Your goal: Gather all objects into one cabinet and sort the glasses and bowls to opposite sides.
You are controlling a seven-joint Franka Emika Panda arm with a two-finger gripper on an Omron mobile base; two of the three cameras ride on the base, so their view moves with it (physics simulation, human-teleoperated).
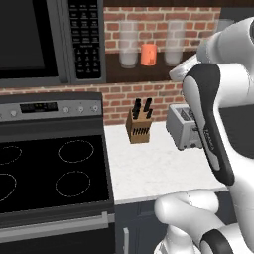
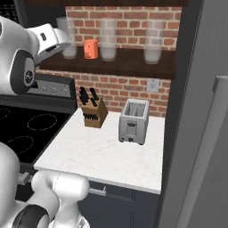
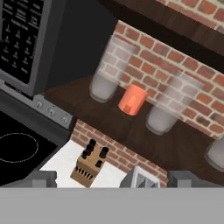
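So, step in hand: you are on the approach to the orange tumbler (image 3: 132, 99), the one task cup these pictures show; nothing is held yet, by my reading.
Landmark: take the wooden shelf (image 2: 129, 62) under the brick wall as your reference for everything below.
Tumbler's place: it stands upright on that shelf, between two tall clear glasses (image 3: 106, 70) and apart from both, nearer the one toward the microwave (image 1: 49, 39).
Below the shelf: a knife block (image 1: 139, 125) and a toaster (image 2: 133, 120) sit on the white counter (image 2: 107, 156), well beneath the shelf edge.
Gripper: its two tips (image 3: 43, 178) rise at the bottom of the hand view, spread wide with nothing between them, so you have it open and empty; it hangs off the shelf's front, aimed down at the tumbler.
Next move calls for: you bring the hand forward and centre the tumbler between the tips, keeping clear of the clear glasses on either side, which look easy to knock.
Afterwards, as I judge it: you still need the cabinet, which I cannot make out with certainty from here.
Progress: early; no sorting is visible yet.
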